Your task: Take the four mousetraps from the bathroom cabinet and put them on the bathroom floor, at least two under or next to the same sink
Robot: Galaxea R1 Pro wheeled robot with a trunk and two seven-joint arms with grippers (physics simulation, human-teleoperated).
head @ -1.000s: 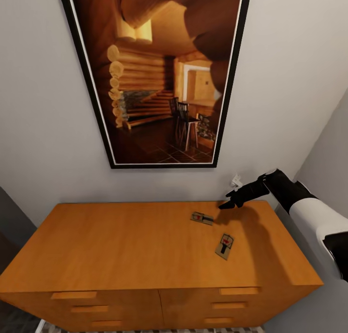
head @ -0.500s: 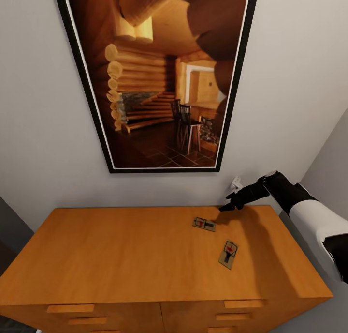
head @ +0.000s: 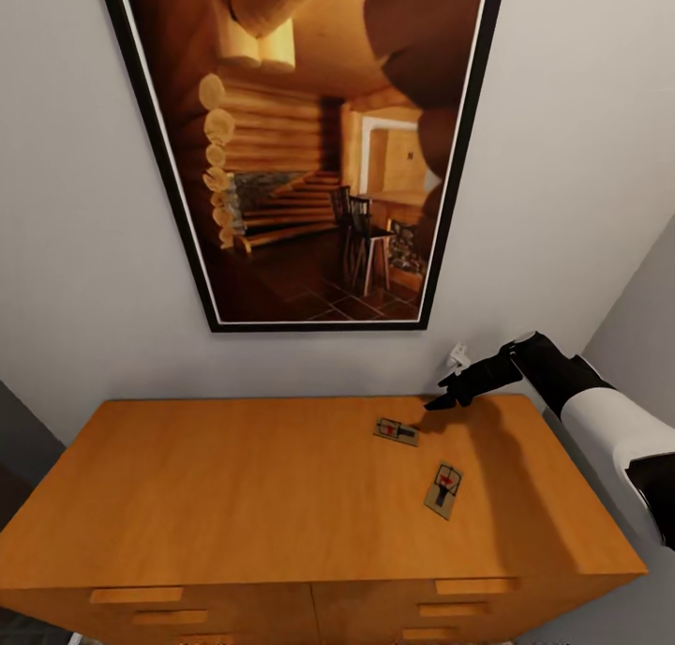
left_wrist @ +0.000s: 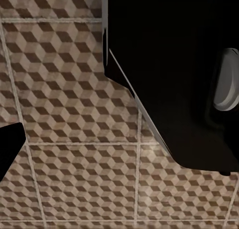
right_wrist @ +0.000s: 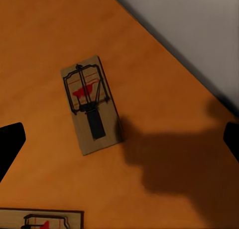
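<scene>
Two mousetraps lie on the orange-brown cabinet point(head: 234, 495) top, toward its right: one point(head: 397, 431) near the back, one point(head: 443, 489) closer to the front. My right gripper point(head: 439, 401) hovers open over the back right of the top, just beyond the farther trap. In the right wrist view that trap point(right_wrist: 89, 105) lies flat below the gripper point(right_wrist: 119, 139), between its wide-apart fingertips point(right_wrist: 10, 144), and the other trap point(right_wrist: 45, 221) shows at the picture's edge. In the left wrist view the left gripper point(left_wrist: 119, 149) hangs open over the cube-patterned bathroom floor point(left_wrist: 69, 104).
A large black-framed picture point(head: 309, 148) hangs on the wall behind the cabinet. A white part of my wrist sits just behind my right gripper. A grey side wall point(head: 637, 326) closes in at the right. Drawer handles point(head: 127, 594) line the front. My dark base point(left_wrist: 199, 64) looms over the floor.
The whole head view has shifted slightly, so the camera moved. My right gripper holds its place over the cabinet's back right, and both traps lie where they were.
</scene>
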